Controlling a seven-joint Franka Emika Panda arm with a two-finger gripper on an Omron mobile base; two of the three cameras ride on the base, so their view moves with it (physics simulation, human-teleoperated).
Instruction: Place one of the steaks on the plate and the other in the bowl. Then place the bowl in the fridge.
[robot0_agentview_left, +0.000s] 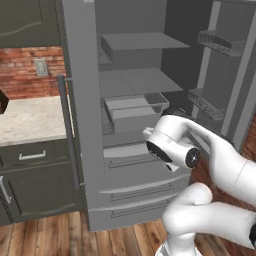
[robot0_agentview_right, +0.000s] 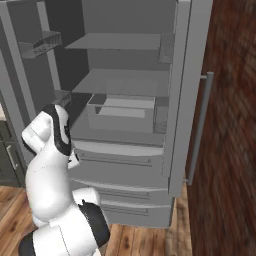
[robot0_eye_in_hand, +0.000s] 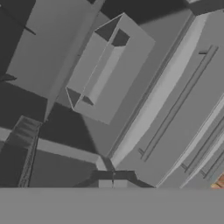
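The gripper has its two fingers pressed together with nothing between them. It points into the open fridge, near a clear box on a shelf. A stone counter sits beside the fridge.

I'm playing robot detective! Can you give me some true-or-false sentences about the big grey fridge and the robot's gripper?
1. The tall grey metallic fridge has its upper doors open. True.
2. A reddish-brown bowl sits on the middle shelf. False: the shelves look bare, with a clear grey bin below them.
3. The gripper is shut. True.
4. The gripper holds a steak. False: nothing shows between its fingertips.
5. The lower fridge drawers are pulled out. False: they are closed.
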